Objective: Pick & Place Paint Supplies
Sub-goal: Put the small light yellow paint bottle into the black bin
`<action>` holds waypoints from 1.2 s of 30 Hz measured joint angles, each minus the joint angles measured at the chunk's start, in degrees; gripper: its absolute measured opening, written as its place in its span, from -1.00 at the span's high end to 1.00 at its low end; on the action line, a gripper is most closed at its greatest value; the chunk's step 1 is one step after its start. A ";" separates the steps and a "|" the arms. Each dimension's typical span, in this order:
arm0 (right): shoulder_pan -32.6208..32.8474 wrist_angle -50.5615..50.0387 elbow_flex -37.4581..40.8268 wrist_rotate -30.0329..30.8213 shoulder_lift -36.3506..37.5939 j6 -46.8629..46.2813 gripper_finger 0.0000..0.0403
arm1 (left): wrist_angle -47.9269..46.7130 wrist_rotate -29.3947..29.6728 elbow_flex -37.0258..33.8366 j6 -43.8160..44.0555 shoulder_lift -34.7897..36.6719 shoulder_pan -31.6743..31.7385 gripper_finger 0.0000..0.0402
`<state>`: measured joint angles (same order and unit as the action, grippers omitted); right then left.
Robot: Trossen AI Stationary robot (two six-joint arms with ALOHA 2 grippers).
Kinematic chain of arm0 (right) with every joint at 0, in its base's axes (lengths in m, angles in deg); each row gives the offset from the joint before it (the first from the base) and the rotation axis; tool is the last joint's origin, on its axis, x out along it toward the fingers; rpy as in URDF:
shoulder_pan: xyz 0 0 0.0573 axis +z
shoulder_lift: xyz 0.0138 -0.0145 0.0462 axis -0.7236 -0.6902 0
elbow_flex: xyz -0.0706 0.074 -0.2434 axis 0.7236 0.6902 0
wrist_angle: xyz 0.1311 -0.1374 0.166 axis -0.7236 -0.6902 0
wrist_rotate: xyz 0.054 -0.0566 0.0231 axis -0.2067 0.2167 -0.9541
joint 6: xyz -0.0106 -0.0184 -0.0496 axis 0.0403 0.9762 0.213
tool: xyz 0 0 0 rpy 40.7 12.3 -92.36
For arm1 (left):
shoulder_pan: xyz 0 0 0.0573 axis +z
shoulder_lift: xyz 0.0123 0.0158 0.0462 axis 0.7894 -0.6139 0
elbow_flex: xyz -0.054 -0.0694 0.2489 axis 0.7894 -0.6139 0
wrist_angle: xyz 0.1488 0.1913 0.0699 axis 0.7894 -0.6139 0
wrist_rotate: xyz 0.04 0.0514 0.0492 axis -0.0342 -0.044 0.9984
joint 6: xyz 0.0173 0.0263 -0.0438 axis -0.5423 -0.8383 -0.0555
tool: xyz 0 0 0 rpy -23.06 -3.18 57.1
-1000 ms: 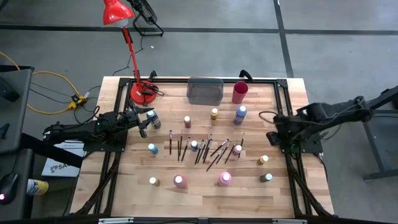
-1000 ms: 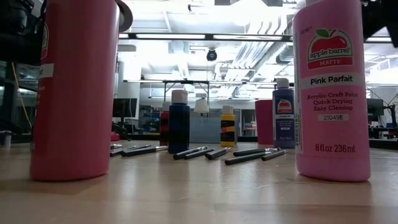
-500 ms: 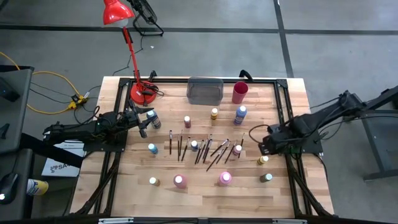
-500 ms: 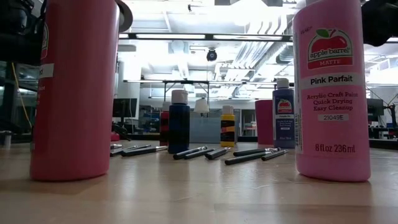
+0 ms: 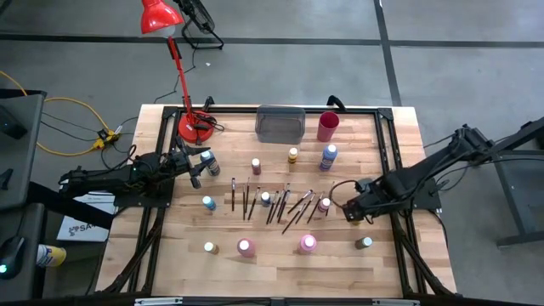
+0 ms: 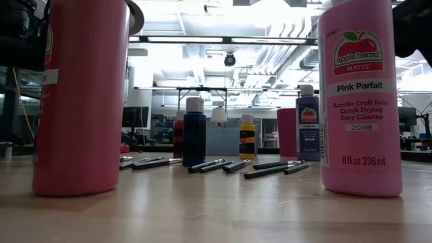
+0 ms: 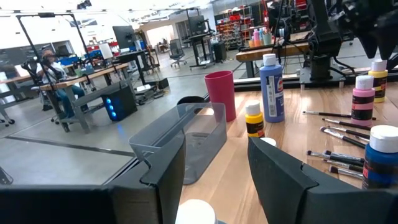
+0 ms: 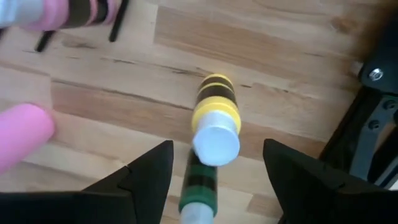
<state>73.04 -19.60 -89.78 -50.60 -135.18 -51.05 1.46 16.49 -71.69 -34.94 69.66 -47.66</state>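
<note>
Right gripper [image 8: 214, 171], jaws spread, hangs directly above the yellow bottle [image 8: 216, 127], lined up to straddle it; left gripper [image 7: 214, 168] waits open over a white-capped bottle [image 7: 196, 213].

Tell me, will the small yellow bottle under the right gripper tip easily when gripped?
Probably yes: the yellow bottle stands upright, narrow and tall, so a side knock may topple it. The right gripper is open above it; the round white cap might slip.
</note>
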 joint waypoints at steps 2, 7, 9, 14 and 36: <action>0.34 -0.01 0.00 0.01 -0.94 0.78 -0.20 | 0.03 -0.01 0.00 0.00 0.00 0.01 0.15; 1.27 -0.03 0.00 0.12 -3.08 2.05 -0.15 | 0.09 0.00 0.00 0.00 0.01 0.01 0.15; 1.72 -0.07 0.00 1.13 -3.55 2.44 -0.13 | 0.12 0.00 0.00 0.00 0.00 0.00 0.15; 2.20 -0.25 0.02 3.12 -4.59 3.44 -0.04 | 0.19 -0.01 0.00 0.02 0.01 0.00 0.15; 2.20 -0.21 0.09 0.92 -4.52 4.58 0.40 | 0.49 0.00 0.00 0.01 0.00 0.00 0.15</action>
<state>75.24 -19.81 -89.70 -49.68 -139.69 -46.47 1.95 16.49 -71.69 -34.93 69.66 -47.66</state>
